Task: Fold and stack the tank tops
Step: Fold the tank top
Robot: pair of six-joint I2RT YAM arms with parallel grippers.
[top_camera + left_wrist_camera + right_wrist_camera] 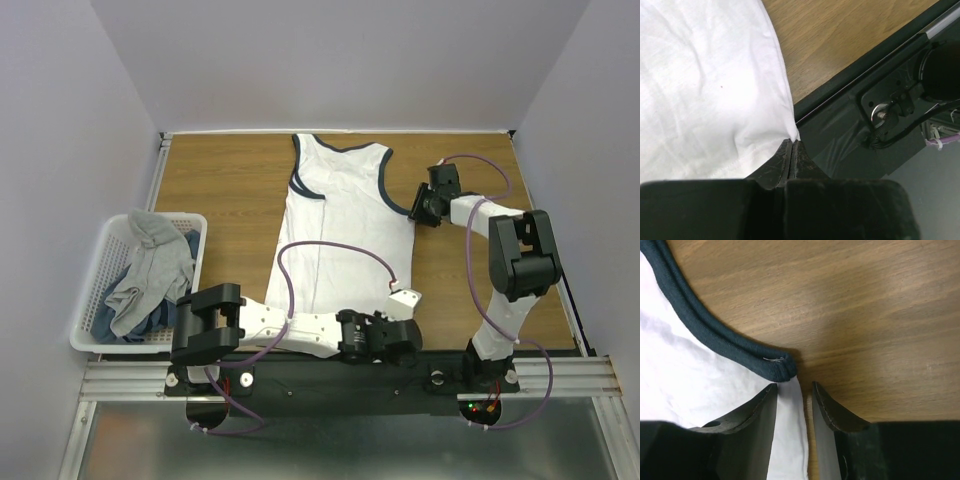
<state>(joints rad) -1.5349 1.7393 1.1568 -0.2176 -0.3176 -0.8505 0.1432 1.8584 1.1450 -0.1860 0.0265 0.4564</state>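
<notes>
A white tank top (pixel 340 230) with navy-edged neck and armholes lies flat on the wooden table, neck at the far end. No graphic shows. My left gripper (pixel 402 303) is at its near right hem corner. In the left wrist view the jaws (pixel 791 143) are shut on that white corner (pixel 715 90). My right gripper (pixel 421 208) is at the right armpit. In the right wrist view it is open (pixel 793 390), its jaws either side of the white side edge (pixel 790 440), just below the end of the navy armhole trim (pixel 715 340). Grey tank tops (pixel 150 270) lie crumpled in the basket.
A white plastic lattice basket (pixel 92 290) stands at the table's left edge. A black rail (pixel 850 115) and the arm bases run along the near edge. Pale grey walls close in the table on three sides. Bare wood (pixel 220 190) lies either side of the white top.
</notes>
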